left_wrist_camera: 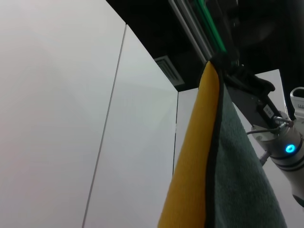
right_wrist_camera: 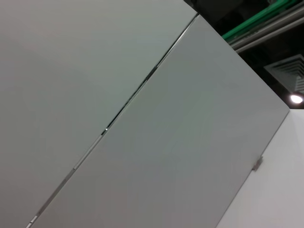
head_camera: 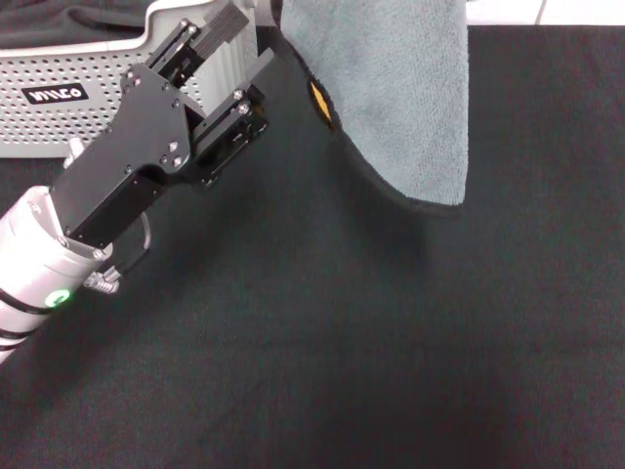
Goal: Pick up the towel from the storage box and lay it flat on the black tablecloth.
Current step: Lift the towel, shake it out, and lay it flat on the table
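I can't see what holds the towel [head_camera: 391, 88]: its upper part runs off the head view's top edge. Storage box [head_camera: 59, 93] cut off at upper left, partly behind left tool [head_camera: 229, 83]. Right tool's jaws shut.

towel [head_camera: 395, 93] hanging above black tablecloth [head_camera: 391, 342] — storage box [head_camera: 88, 98] far left

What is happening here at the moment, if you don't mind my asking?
The towel is already out of the box and hangs in the air over the tablecloth, held from above the head view's frame. It is not laid flat yet. The left end effector sits beside the towel's hanging edge, next to the box. The right end effector shows past the towel in the left wrist view.
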Motion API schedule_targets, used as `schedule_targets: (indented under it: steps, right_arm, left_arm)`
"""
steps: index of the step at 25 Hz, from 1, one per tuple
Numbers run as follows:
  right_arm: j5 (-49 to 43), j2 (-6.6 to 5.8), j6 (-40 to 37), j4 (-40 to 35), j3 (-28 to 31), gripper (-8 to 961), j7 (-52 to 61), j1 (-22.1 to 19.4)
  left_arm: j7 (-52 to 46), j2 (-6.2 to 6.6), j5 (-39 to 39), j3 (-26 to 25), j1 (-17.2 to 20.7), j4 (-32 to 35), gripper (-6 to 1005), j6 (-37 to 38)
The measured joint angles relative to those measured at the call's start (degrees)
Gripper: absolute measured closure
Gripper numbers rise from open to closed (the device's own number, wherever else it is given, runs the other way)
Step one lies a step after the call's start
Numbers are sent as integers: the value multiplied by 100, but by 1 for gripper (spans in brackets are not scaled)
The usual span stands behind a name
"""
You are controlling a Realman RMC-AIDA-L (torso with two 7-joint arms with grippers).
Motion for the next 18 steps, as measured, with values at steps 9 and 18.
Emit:
schedule_targets:
  steps: [9, 18]
  right_arm:
    - [27, 1, -65, -139, 20, 946, 66, -4]
    - [44, 22, -281, -221, 59, 946, 152, -5]
  left_arm:
    - [3, -8, 103, 9, -51, -20, 318, 11]
    - [137, -9, -85, -11, -40, -26, 320, 17]
